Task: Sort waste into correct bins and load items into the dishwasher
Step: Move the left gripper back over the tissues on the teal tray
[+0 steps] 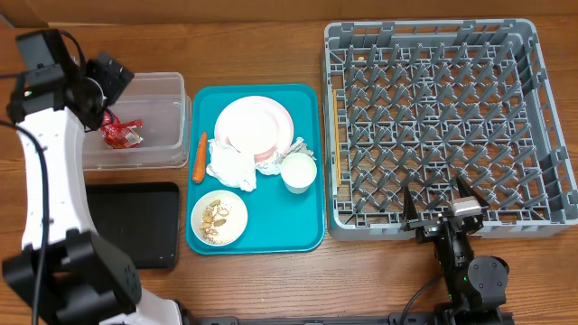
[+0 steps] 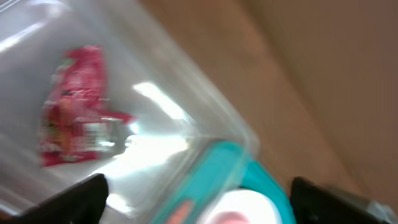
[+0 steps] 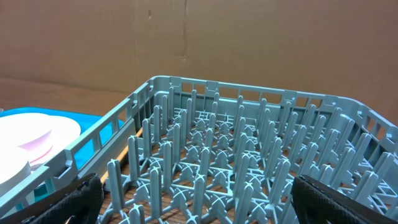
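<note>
A teal tray (image 1: 307, 236) holds a white plate (image 1: 253, 122), a crumpled white napkin (image 1: 231, 167), a white cup (image 1: 298, 171), a small bowl of food scraps (image 1: 219, 218) and a carrot (image 1: 200, 153). A red wrapper (image 1: 119, 132) lies in the clear bin (image 1: 172, 149); it also shows in the left wrist view (image 2: 71, 106). My left gripper (image 1: 101, 83) is open and empty above the clear bin's left part. My right gripper (image 1: 440, 208) is open and empty at the near edge of the grey dishwasher rack (image 1: 542, 117), which fills the right wrist view (image 3: 236, 162).
A black bin (image 1: 131, 226) sits at the front left, below the clear bin. A cardboard wall stands behind the rack (image 3: 217, 43). The left arm's white link (image 1: 54, 171) reaches across the table's left side.
</note>
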`<action>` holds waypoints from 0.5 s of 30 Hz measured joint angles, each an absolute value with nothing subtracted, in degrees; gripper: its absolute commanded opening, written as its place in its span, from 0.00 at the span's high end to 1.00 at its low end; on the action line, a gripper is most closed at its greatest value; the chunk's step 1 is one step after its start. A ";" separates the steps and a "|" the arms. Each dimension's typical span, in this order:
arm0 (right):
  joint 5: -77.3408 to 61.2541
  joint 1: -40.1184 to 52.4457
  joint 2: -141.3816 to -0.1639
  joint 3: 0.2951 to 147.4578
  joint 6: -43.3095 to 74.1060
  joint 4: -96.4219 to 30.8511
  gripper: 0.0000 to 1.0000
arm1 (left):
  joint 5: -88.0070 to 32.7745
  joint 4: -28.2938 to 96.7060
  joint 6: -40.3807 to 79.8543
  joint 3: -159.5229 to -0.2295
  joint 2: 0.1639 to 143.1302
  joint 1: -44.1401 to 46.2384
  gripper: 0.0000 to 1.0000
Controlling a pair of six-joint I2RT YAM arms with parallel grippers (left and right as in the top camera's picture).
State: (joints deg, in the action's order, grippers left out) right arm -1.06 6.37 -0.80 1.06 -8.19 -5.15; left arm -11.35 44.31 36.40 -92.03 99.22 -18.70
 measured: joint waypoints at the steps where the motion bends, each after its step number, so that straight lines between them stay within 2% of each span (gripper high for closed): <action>1: -1.04 6.37 -0.80 1.06 -8.19 -5.17 0.00 | -12.67 43.99 36.16 -92.14 98.43 -18.41 0.00; 4: -1.04 6.35 -0.80 1.06 -8.21 -5.17 0.00 | -18.28 42.28 34.26 -92.42 97.27 -16.97 0.00; 10: -1.04 6.35 -0.80 1.06 -8.19 -5.15 0.00 | -33.54 39.66 23.07 -92.40 97.41 -11.77 0.00; 13: -1.06 6.35 -0.80 1.06 -8.19 -5.17 0.00 | -37.34 39.62 18.46 -92.42 97.41 -9.43 0.03; 15: -1.04 6.35 -0.80 1.06 -8.21 -5.17 0.00 | -38.57 39.79 15.94 -92.42 97.41 -8.56 0.10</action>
